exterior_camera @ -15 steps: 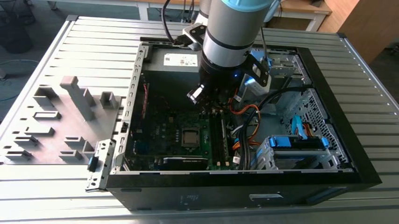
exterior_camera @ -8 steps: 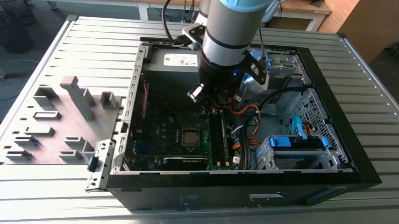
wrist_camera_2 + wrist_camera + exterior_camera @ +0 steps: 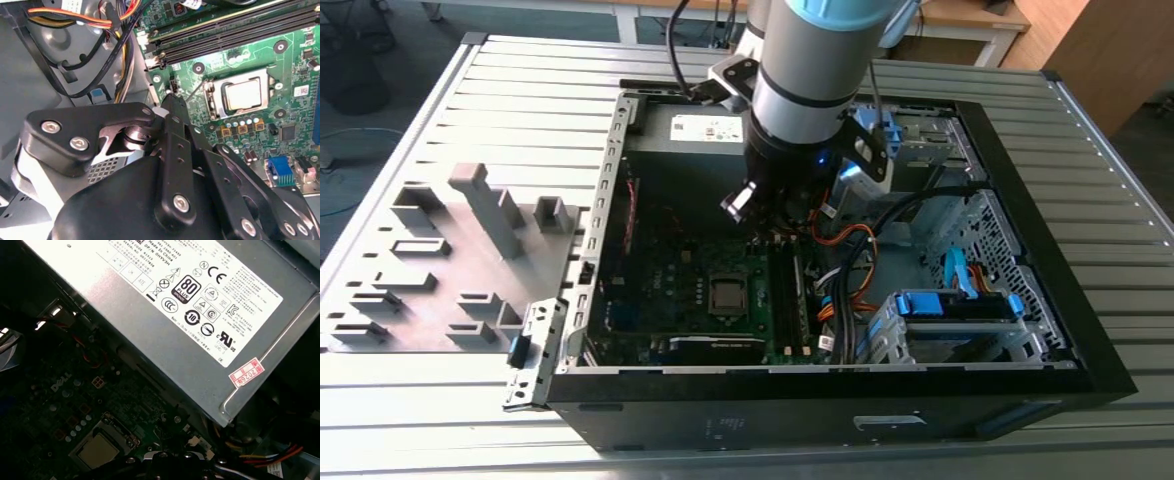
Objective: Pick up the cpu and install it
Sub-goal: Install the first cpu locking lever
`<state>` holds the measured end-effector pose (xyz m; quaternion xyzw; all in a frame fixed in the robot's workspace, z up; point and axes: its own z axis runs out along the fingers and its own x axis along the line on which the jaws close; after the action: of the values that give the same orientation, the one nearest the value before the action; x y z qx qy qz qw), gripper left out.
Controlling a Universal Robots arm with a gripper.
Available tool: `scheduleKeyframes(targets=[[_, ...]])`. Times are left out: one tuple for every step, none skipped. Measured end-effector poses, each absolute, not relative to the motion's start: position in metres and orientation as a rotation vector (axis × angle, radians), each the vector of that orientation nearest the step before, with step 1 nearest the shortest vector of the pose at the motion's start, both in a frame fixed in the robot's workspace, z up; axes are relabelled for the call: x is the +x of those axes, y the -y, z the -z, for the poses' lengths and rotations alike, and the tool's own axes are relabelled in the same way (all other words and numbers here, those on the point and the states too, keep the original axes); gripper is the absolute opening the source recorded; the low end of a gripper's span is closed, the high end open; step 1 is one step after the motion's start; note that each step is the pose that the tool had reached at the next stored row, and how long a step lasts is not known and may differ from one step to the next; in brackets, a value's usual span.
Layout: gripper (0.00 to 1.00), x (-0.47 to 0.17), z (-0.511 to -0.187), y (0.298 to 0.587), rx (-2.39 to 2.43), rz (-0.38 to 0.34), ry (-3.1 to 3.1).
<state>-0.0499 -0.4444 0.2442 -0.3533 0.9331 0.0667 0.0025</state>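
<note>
Gripper (image 3: 167, 102), fingers apparently closed and empty, hovers beside the socketed cpu (image 3: 242, 94).

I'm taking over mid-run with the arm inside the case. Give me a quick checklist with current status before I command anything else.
1. cpu in the socket: ok, its silver top sits square inside the frame in both wrist views.
2. gripper free of the cpu: ok, it hangs above the motherboard, off to the socket's side.
3. Gripper empty: cannot tell.
4. Socket frame latched: cannot tell.
5. Cables away from the socket: ok, they run beside the memory sticks.
6. Arm clear of the computer case walls: ok in the exterior view.
</note>
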Motion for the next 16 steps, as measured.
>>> scheduleKeyframes(targets=[[0.11,-0.0498,-0.2435,0.4441,-1.114,-0.208,-2.925],[0.11,-0.0498,-0.2429,0.4438,-1.119,-0.207,-2.924],[0.11,-0.0499,-0.2423,0.4436,-1.125,-0.207,-2.922],[0.11,-0.0498,-0.2418,0.4435,-1.131,-0.206,-2.92],[0.11,-0.0498,-0.2415,0.4434,-1.137,-0.205,-2.919],[0.11,-0.0498,-0.2412,0.4433,-1.143,-0.203,-2.917],[0.11,-0.0499,-0.2407,0.4431,-1.149,-0.202,-2.915],[0.11,-0.0499,-0.2402,0.4431,-1.156,-0.2,-2.914],[0.11,-0.0498,-0.2398,0.443,-1.163,-0.197,-2.912],[0.11,-0.0499,-0.2396,0.443,-1.17,-0.194,-2.911],[0.11,-0.0499,-0.2395,0.443,-1.177,-0.189,-2.91],[0.11,-0.05,-0.2394,0.443,-1.183,-0.185,-2.91],[0.11,-0.05,-0.2394,0.443,-1.189,-0.182,-2.909],[0.11,-0.0502,-0.2394,0.443,-1.195,-0.179,-2.907],[0.11,-0.0505,-0.2394,0.443,-1.2,-0.176,-2.906],[0.11,-0.0508,-0.2394,0.4431,-1.207,-0.174,-2.905]])
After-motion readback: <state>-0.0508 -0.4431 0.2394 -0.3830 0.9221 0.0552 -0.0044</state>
